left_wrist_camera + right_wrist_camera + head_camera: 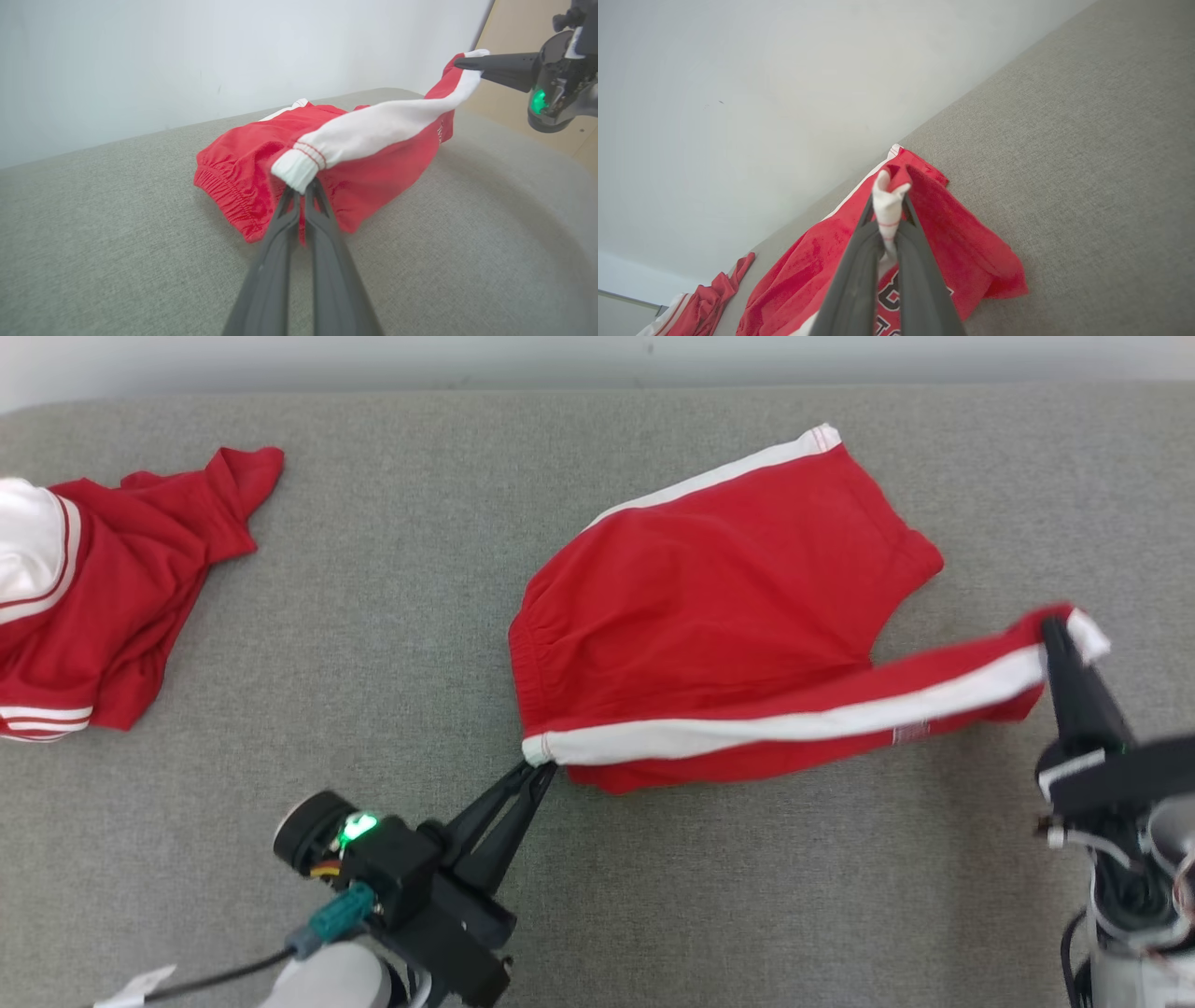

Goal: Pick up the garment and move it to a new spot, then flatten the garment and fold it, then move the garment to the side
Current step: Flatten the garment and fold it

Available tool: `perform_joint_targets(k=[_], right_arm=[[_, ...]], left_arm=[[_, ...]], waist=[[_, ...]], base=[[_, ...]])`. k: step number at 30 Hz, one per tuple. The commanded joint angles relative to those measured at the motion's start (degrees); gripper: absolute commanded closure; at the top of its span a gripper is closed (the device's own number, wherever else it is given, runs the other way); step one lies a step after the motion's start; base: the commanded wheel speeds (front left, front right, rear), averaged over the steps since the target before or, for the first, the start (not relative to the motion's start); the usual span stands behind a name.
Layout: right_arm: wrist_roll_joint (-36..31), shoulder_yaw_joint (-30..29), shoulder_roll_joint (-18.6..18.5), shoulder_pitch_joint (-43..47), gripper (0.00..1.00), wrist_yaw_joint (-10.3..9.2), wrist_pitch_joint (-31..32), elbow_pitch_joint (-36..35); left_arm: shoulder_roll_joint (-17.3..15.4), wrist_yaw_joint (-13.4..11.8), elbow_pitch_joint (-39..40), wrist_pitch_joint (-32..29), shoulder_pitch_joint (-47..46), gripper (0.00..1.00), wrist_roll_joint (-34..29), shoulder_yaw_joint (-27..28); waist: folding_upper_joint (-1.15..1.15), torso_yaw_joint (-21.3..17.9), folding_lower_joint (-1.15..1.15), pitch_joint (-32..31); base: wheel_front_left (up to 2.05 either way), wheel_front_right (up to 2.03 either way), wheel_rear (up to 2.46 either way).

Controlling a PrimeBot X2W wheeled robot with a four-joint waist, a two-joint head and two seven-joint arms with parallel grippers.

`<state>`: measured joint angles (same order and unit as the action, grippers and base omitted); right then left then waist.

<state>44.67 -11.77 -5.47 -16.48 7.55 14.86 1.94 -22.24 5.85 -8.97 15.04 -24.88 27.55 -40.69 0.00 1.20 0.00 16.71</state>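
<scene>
Red shorts (709, 597) on grey surface (373, 616); white-striped edge stretched between left gripper (541, 768), clamped on waistband corner, and right gripper (1056, 629), clamped on hem corner; likely risk: thin pinches slipping under tension, collapsing the spread.

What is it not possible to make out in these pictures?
- Dark print on the red fabric shorts with white side stripes: right wrist view, covered by the right gripper and cut by the bottom edge.
- Small white mark on their lower hem: head view, too small to read.
- Second red and white garment: head view, cut by the left edge.
- Shorts' underside: every view, against the grey padded surface.
</scene>
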Motion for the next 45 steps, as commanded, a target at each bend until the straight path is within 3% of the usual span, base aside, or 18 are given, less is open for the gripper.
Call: perform_joint_targets(k=[1,13,26,27,28,29,30,31,38,45], right_arm=[[-0.92,0.14,-0.58,-1.55,1.0,-0.14,0.29,0.62],[-7.49,1.06,-3.45,-26.5,1.0,-0.14,0.76,19.86],[-15.62,4.45,-5.98,-47.49,1.0,-0.14,-5.39,43.49],[-16.07,4.49,-6.28,-48.43,0.88,-0.14,-6.04,45.04],[-16.64,4.72,-6.48,-49.24,0.62,-0.14,-6.69,46.41],[-17.14,5.02,-6.57,-49.86,0.07,-0.14,-7.16,47.9],[-17.14,5.02,-6.57,-49.86,0.07,-0.14,-7.16,47.9],[-17.64,5.44,-6.61,-50.49,0.0,-0.13,-7.73,49.11],[-17.86,10.06,-8.24,-50.08,0.0,-0.14,-11.23,53.39],[-15.63,16.61,-12.73,-44.8,0.0,-0.14,-13.19,53.24]], left_arm=[[0.2,0.19,-0.62,0.2,-1.05,1.0,-0.18,-0.02],[4.26,1.55,-9.95,0.2,-13.65,1.0,0.7,1.83],[9.29,1.58,-20.21,0.2,-25.85,1.0,3.12,-0.63],[9.67,1.58,-20.74,0.2,-26.19,1.0,3.41,-0.62],[9.94,1.58,-21.11,0.2,-26.5,1.0,3.43,-0.73],[10.16,1.58,-21.47,0.2,-26.84,0.62,3.32,-0.49],[10.16,1.58,-21.47,0.2,-26.84,0.62,3.32,-0.49],[10.33,1.58,-21.96,0.2,-26.99,0.0,3.07,-0.27],[10.68,1.59,-22.85,0.21,-24.01,0.0,1.59,1.7],[10.39,-0.2,-16.16,0.2,-16.18,0.0,-2.82,10.25]], waist=[[0.0,0.61,0.0,0.81],[0.0,3.43,0.0,6.32],[0.0,6.86,0.0,11.28],[0.0,6.95,0.0,11.41],[0.0,7.03,0.0,11.51],[0.0,7.1,0.0,11.54],[0.0,7.1,0.0,11.54],[0.0,7.13,0.0,11.52],[0.0,6.41,0.0,9.4],[0.0,6.28,0.0,6.37]], base=[[0.0,0.0,0.0],[0.0,0.0,0.0],[0.0,0.0,0.0],[0.0,0.0,0.0],[0.0,0.0,0.0],[0.0,0.0,0.0],[0.0,0.0,0.0],[0.0,0.0,0.0],[0.0,0.0,0.0],[0.0,0.0,0.0]])
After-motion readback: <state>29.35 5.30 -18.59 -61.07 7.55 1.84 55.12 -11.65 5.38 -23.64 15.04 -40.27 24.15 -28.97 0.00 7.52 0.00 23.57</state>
